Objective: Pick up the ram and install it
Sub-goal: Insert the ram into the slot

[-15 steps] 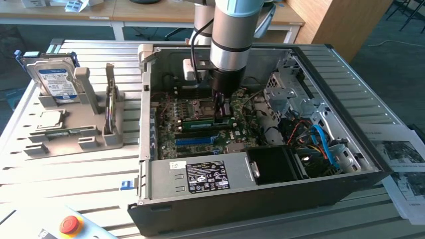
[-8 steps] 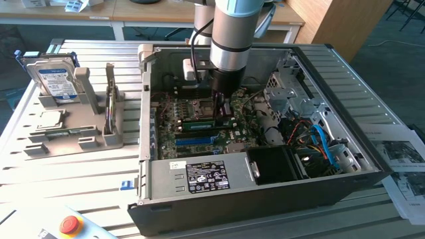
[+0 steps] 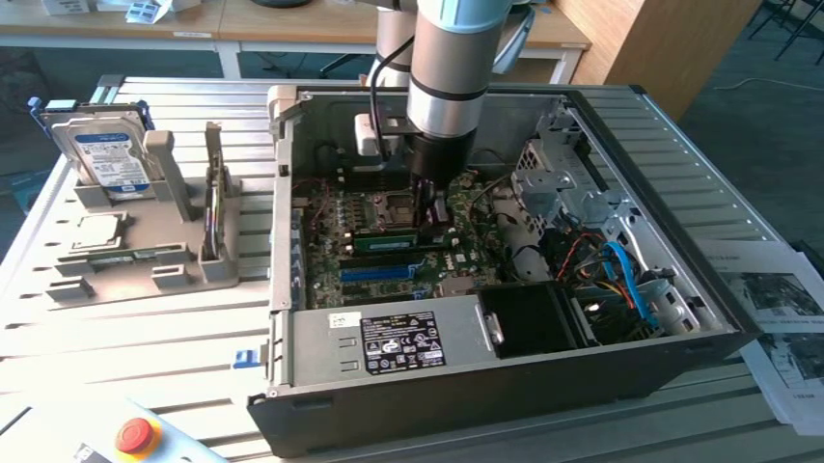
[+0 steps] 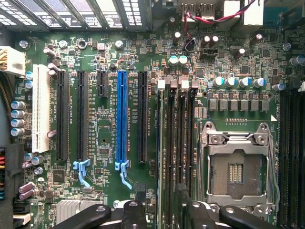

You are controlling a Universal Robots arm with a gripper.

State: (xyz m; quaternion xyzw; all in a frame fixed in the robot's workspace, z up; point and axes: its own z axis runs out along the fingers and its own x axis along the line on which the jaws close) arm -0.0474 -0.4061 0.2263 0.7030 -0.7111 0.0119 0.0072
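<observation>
While the black two-fingered gripper hangs with jaws apart, grasping nothing, the long, thin green ram stick sits in a slot of the green motherboard at the exterior view's centre; light, stiff but fragile, it likely suits an edge-only hold.

There is one open computer case and one robot arm. One green ram is counted on the motherboard. Outside the case there are one blue-labelled hard drive, one square silver processor and one red button. The board carries one blue slot, one white slot, three long black slots, one short black slot and one processor socket.
</observation>
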